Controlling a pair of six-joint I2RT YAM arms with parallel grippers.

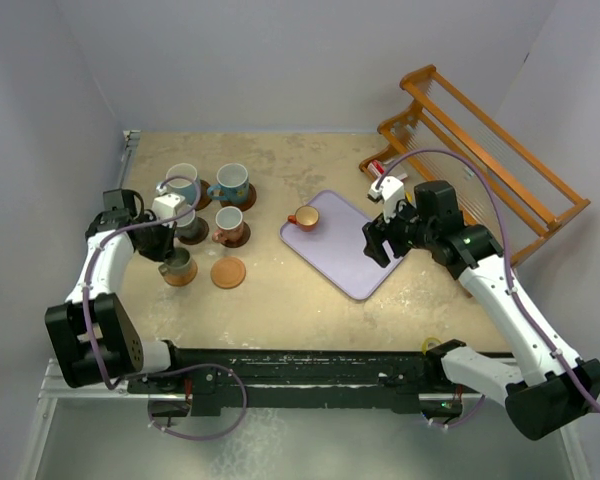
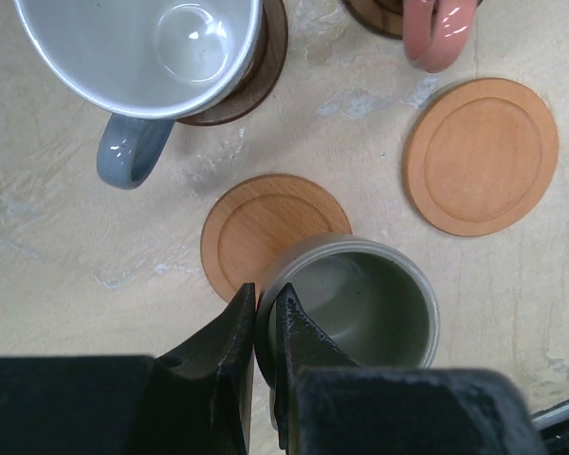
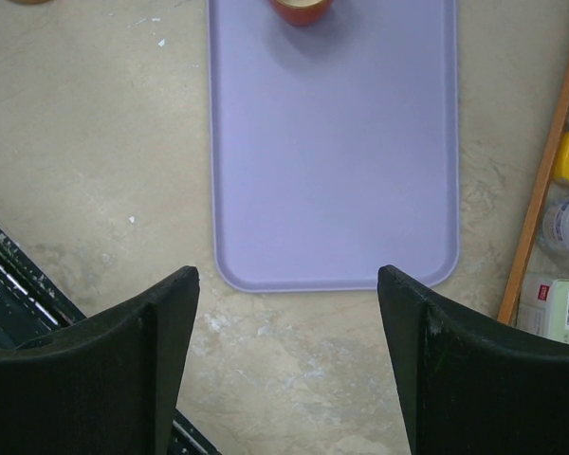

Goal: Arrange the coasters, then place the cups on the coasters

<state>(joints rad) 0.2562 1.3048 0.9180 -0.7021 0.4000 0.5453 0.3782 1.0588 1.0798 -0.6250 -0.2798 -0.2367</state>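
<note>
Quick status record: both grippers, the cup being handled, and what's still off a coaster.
left gripper: shut on rim of grey-olive cup
grey-olive cup: partly over target coaster
right gripper: open, empty, above lavender tray
empty coaster: one, nothing on it
orange cup: on the tray, not on a coaster

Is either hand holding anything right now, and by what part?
Left hand pinches the grey-olive cup by its rim wall. Right hand is open and empty.
</note>
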